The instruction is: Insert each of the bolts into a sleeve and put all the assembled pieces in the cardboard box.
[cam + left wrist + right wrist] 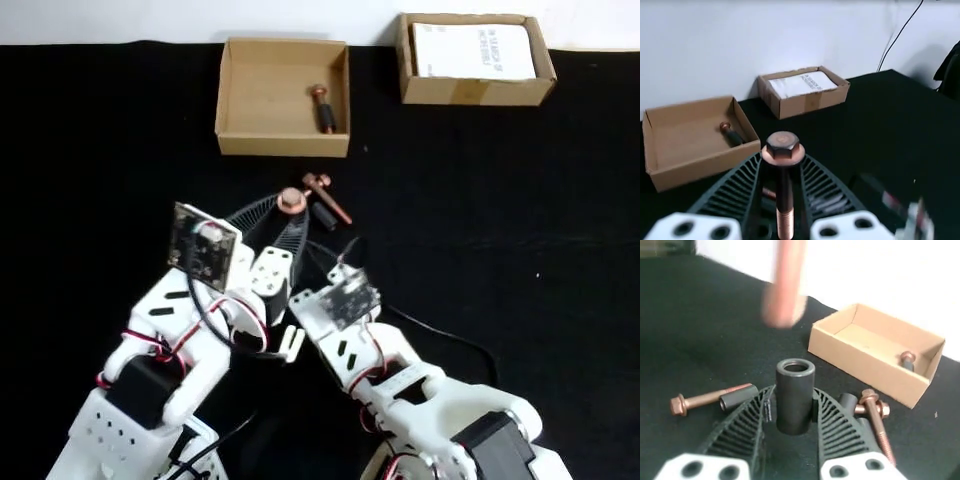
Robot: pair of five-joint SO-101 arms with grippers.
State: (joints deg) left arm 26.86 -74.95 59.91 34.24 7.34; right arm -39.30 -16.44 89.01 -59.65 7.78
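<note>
A black-covered table [560, 250] meets a plain white wall [715, 40].

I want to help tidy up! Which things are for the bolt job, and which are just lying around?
For the job: gripped bolt, gripped sleeve, loose bolts, loose sleeves, cardboard box, finished piece inside it.
Just lying about: second box, paper inside it.

assembled piece [323, 110] — in cardboard box [260, 100] | loose bolts [335, 203] before it | second box [470, 92] right
</note>
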